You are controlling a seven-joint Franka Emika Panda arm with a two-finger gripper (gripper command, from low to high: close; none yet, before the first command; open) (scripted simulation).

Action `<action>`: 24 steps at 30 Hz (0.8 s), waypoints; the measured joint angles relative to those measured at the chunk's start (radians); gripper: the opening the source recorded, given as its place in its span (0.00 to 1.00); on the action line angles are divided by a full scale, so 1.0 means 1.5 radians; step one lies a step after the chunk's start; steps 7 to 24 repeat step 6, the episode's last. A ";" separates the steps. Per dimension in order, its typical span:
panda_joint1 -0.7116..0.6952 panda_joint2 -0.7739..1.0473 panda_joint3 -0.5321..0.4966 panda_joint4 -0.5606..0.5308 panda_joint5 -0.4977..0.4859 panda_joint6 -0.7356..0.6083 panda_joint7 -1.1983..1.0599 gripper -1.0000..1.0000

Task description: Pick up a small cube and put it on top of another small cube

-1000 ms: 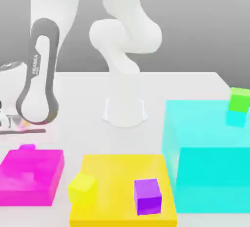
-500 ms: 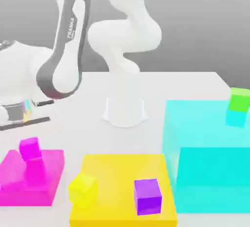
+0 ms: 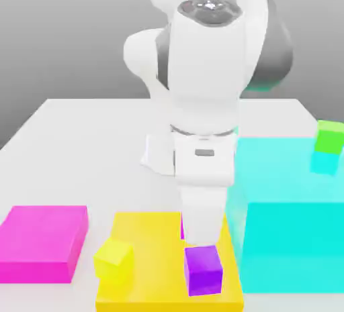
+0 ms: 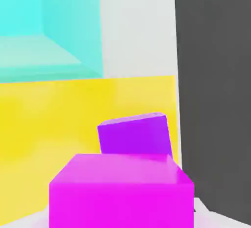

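The robot's pincer [image 3: 201, 240] is pinched tight on 1 tiny bright pink cube [image 4: 121, 190], hanging just above and a little behind the small purple cube [image 3: 203, 270].

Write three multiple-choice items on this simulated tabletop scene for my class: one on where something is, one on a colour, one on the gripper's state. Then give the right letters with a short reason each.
1. Where does the purple cube rest?
A. on the yellow slab
B. on the magenta slab
C. on top of the cyan block

2. What colour is the small cube on top of the cyan block, at the exterior view's right?
A. yellow
B. green
C. purple

3. What is the gripper doing?
A. standing open with nothing in it
B. shut on the pink cube
C. shut on the yellow cube

Answers:
1. A: the purple cube stands on the yellow slab.
2. B: the green cube sits on the cyan block's far corner.
3. B: the hand view shows the pink cube held close up, near the purple cube.
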 joint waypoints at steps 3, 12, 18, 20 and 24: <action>-0.009 0.053 0.008 -0.012 0.042 0.060 -0.036 1.00; -0.009 0.053 0.008 -0.012 0.042 0.060 -0.036 1.00; -0.009 0.053 0.008 -0.012 0.042 0.060 -0.036 1.00; -0.009 0.053 0.008 -0.012 0.042 0.060 -0.036 1.00; -0.009 0.053 0.008 -0.012 0.042 0.060 -0.036 1.00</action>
